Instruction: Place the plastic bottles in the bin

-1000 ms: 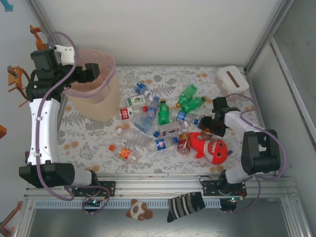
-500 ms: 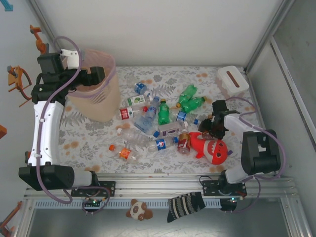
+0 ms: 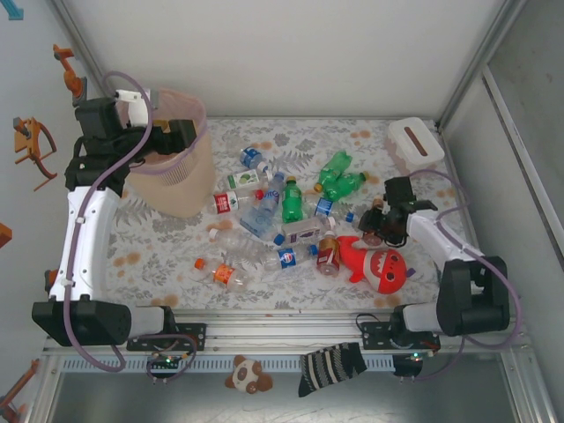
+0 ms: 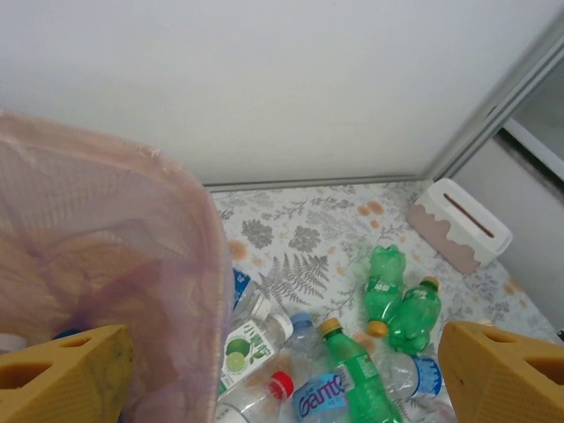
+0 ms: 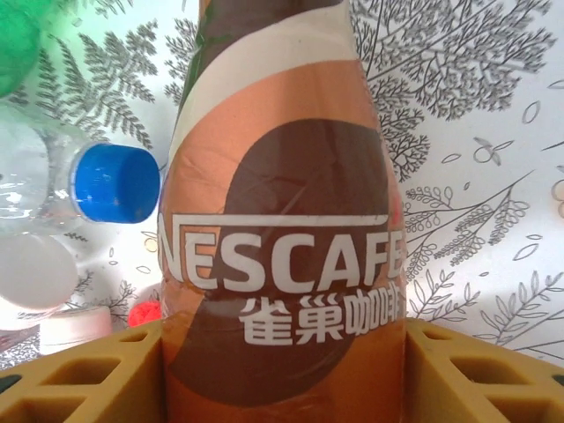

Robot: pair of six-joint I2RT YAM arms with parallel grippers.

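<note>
Right wrist | Nescafe bottle (image 5: 282,220) lengthwise btw R claw (image 5: 282,352) fingers, neck away | grip: can't tell | L claw (image 4: 282,370) spread

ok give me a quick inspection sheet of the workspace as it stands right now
surface: floral-print table cover, mostly bare at the near left
job's things: plastic bottles scattered mid-table; bin standing far left, pink liner inside
clutter: red shark plush, white slotted box; striped sock and small plush toy below the near rail
hands: left hand open over the bin, nothing between its fingers; right hand with fingers against both sides of a Nescafe bottle
cables: purple cable looping along each arm, no snag seen
surroundings: white walls, aluminium frame
</note>
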